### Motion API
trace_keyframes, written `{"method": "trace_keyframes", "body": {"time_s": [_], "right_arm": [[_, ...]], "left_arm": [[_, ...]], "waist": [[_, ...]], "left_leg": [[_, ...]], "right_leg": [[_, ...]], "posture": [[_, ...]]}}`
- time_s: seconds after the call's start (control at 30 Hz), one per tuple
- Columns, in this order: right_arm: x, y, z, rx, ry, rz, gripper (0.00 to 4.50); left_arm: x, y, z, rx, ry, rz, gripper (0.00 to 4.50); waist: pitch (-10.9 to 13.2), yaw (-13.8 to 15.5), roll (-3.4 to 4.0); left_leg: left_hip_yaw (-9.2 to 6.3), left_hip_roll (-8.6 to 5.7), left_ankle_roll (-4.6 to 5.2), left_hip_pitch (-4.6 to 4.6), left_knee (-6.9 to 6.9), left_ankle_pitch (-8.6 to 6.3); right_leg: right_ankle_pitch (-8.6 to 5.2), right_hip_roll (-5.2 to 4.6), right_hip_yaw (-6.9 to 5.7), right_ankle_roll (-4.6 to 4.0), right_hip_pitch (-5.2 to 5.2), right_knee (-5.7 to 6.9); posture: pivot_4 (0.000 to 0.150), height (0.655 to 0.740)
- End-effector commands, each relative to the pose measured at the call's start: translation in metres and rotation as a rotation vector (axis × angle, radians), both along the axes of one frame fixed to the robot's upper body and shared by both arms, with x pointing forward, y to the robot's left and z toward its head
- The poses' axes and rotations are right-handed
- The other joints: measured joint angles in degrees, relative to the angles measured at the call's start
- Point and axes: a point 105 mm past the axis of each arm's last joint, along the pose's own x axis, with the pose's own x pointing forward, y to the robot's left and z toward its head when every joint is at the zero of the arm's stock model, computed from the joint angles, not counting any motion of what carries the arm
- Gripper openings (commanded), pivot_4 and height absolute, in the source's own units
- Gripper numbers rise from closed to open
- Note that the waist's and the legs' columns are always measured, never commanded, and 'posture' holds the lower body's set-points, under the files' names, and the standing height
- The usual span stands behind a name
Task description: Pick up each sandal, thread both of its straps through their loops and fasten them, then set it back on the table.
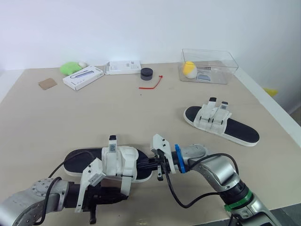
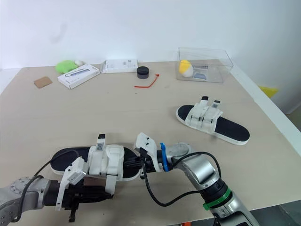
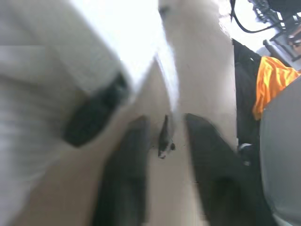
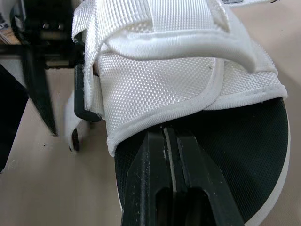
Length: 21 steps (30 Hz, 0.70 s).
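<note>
Now: near sandal (image 1: 75,162) at front edge

Bare surface (image 1: 141,113) between it and the other sandal (image 1: 221,123), well apart; right tool (image 4: 168,141) pressed together, tips on the sole (image 4: 244,155) under the straps (image 4: 164,80); left tool (image 3: 163,136) spread beside a hanging strap (image 1: 126,182).

Head pair rides high, looking forward and down across the whole beige tabletop (image 1: 117,108), and the two eyes give near-identical pictures. Right wrist camera sits tight in, facing the white-strapped, black-soled near sandal (image 4: 178,80). Left wrist camera is closer still, jammed against that same sandal's webbing.
</note>
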Motion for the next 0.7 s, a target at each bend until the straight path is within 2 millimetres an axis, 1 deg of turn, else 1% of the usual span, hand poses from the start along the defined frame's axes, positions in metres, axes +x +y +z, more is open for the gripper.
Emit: {"method": "trace_keyframes", "body": {"time_s": [0.03, 0.13, 0.17, 0.23, 0.27, 0.33, 0.4, 0.43, 0.5, 0.57, 0.63, 0.7], "right_arm": [[-0.004, 0.000, -0.007, -0.027, 0.024, 0.010, 0.00], [-0.004, 0.000, -0.007, -0.027, 0.024, 0.008, 0.00], [-0.004, 0.000, -0.007, -0.027, 0.024, 0.008, 0.00], [-0.004, 0.000, -0.007, -0.027, 0.026, 0.005, 0.00], [-0.003, -0.002, -0.007, -0.029, 0.026, 0.004, 0.00], [-0.003, -0.003, -0.008, -0.030, 0.028, 0.003, 0.00], [-0.004, -0.003, -0.008, -0.031, 0.031, 0.009, 0.00], [-0.004, -0.002, -0.007, -0.031, 0.031, 0.014, 0.00], [-0.004, -0.002, -0.008, -0.033, 0.030, 0.018, 0.00], [-0.004, -0.003, -0.008, -0.035, 0.029, 0.018, 0.00], [-0.004, -0.003, -0.008, -0.037, 0.031, 0.017, 0.00], [-0.004, -0.004, -0.008, -0.040, 0.030, 0.014, 0.00]], "left_arm": [[-0.007, 0.004, 0.008, 0.035, -0.080, -0.039, 2.93], [-0.011, 0.015, 0.006, 0.090, -0.107, -0.044, 4.29], [-0.011, 0.016, 0.006, 0.094, -0.118, -0.040, 4.47], [-0.011, 0.021, 0.008, 0.122, -0.174, -0.045, 4.47], [-0.010, 0.024, 0.009, 0.158, -0.243, -0.052, 4.47], [-0.006, 0.029, 0.009, 0.235, -0.426, -0.088, 4.47], [-0.004, 0.035, 0.001, 0.335, -0.653, -0.175, 4.47], [-0.006, 0.036, -0.004, 0.358, -0.724, -0.211, 4.47], [-0.002, 0.033, -0.003, 0.376, -0.896, -0.257, 4.47], [0.007, 0.030, 0.003, 0.392, -1.082, -0.273, 4.47], [0.009, 0.028, 0.002, 0.396, -1.177, -0.298, 4.47], [0.007, 0.025, -0.001, 0.398, -1.273, -0.353, 4.47]], "waist": [[0.00, -0.02, 0.00], [0.01, 0.01, 0.04], [0.01, 0.03, 0.03], [0.01, 0.04, 0.02], [0.02, 0.01, 0.04], [0.02, 0.06, 0.04], [0.02, 0.09, 0.05], [0.02, 0.09, 0.07], [0.01, 0.11, 0.07], [0.01, 0.22, 0.06], [0.00, 0.41, 0.04], [0.00, 0.46, 0.06]], "left_leg": [[0.00, 0.00, 0.00, 0.00, 0.00, 0.00], [0.00, 0.03, -0.01, 0.01, -0.01, -0.04], [0.01, 0.03, -0.01, 0.01, -0.01, -0.04], [-0.01, 0.04, -0.01, 0.02, -0.01, -0.04], [0.00, 0.04, -0.01, 0.02, -0.01, -0.04], [0.01, 0.03, -0.01, 0.03, -0.01, -0.04], [0.04, 0.00, -0.01, 0.03, -0.01, -0.04], [0.06, -0.01, -0.01, 0.02, -0.01, -0.04], [0.10, -0.03, -0.01, 0.02, -0.02, -0.04], [0.10, -0.05, -0.01, 0.01, -0.02, -0.04], [0.09, -0.10, 0.05, 0.01, -0.01, 0.00], [0.13, -0.09, 0.07, 0.02, 0.01, 0.01]], "right_leg": [[0.00, -0.01, 0.00, 0.00, 0.00, 0.00], [-0.04, 0.02, 0.01, -0.03, -0.01, 0.00], [-0.05, 0.01, -0.01, -0.04, -0.02, 0.00], [-0.05, 0.02, -0.04, -0.05, -0.01, 0.00], [-0.04, 0.02, -0.04, -0.06, -0.01, 0.00], [-0.04, 0.00, -0.01, -0.06, -0.01, 0.00], [-0.06, -0.06, -0.02, -0.07, -0.01, -0.01], [-0.06, -0.08, -0.02, -0.07, -0.01, -0.02], [-0.06, -0.15, -0.02, -0.08, -0.01, -0.02], [-0.05, -0.25, -0.05, -0.06, 0.01, -0.03], [0.00, -0.40, -0.10, -0.01, 0.04, -0.03], [0.06, -0.48, -0.15, 0.04, 0.05, -0.03]], "posture": [[0.150, 0.7400], [0.150, 0.7400], [0.150, 0.7400], [0.150, 0.7400], [0.150, 0.7400], [0.150, 0.7400], [0.150, 0.7400], [0.150, 0.7400], [0.150, 0.7400], [0.150, 0.7400], [0.150, 0.7400], [0.150, 0.7400]]}}
